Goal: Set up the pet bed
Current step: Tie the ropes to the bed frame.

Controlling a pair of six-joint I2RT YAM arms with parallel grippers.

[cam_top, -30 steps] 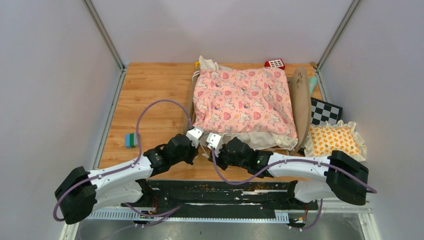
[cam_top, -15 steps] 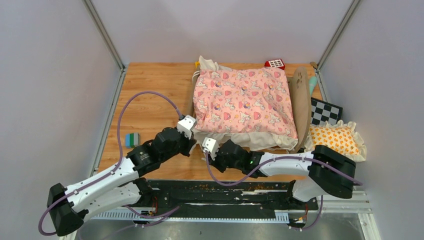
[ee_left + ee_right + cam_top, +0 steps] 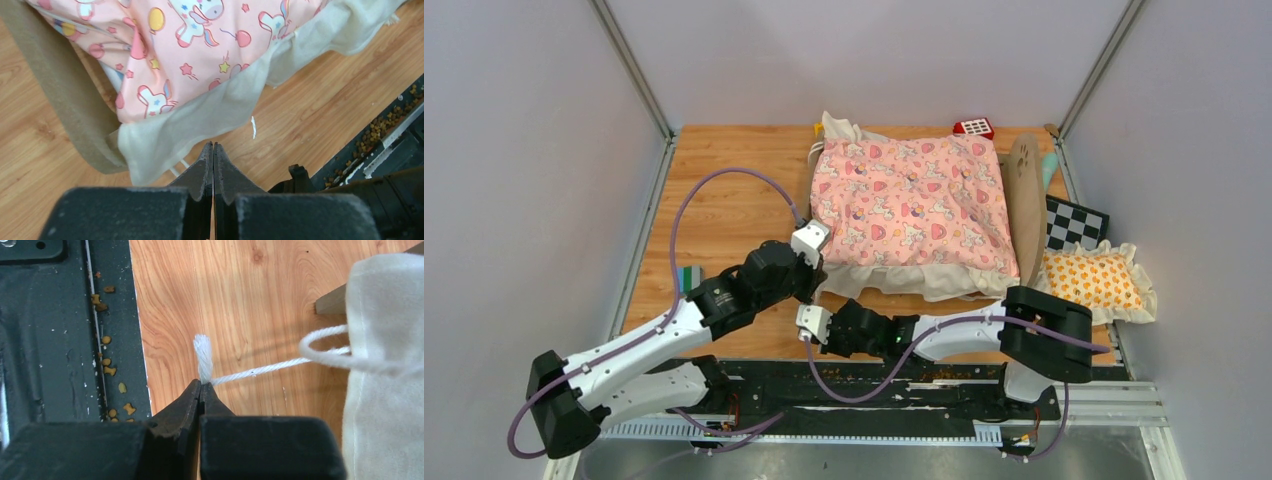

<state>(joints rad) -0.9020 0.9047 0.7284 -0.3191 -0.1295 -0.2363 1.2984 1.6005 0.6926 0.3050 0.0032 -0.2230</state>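
Pet bed: the pet bed (image 3: 1025, 200) stood on the far right half of the tabletop (image 3: 734, 180), headboard to the right, with the pink quilt (image 3: 914, 200) spread over it.
Ruffle: the quilt's cream ruffle (image 3: 924, 283) hung over the near side of the frame onto the wood.
Cord: a white cord (image 3: 260, 371) ran out from under the ruffle, drawn fairly straight toward the near edge.
Right fingers: the right fingers (image 3: 201, 387) were pressed fully together, pinching the cord just below its frayed end.
Left fingers: the left fingers (image 3: 213, 150) were also fully closed, tips just beside the ruffle at the bed's near left corner, apparently holding nothing.
Change over the last second: the right arm had backed away from that corner toward the near edge, taking the cord with it; the left arm had moved farther in, up to the bed's near left corner.
Meaning: the bedding looked laid, and the work appeared to be tidying or tying the loose cord.
Unmoved: the orange pillow (image 3: 1096, 282) stayed off the bed, beside the headboard.
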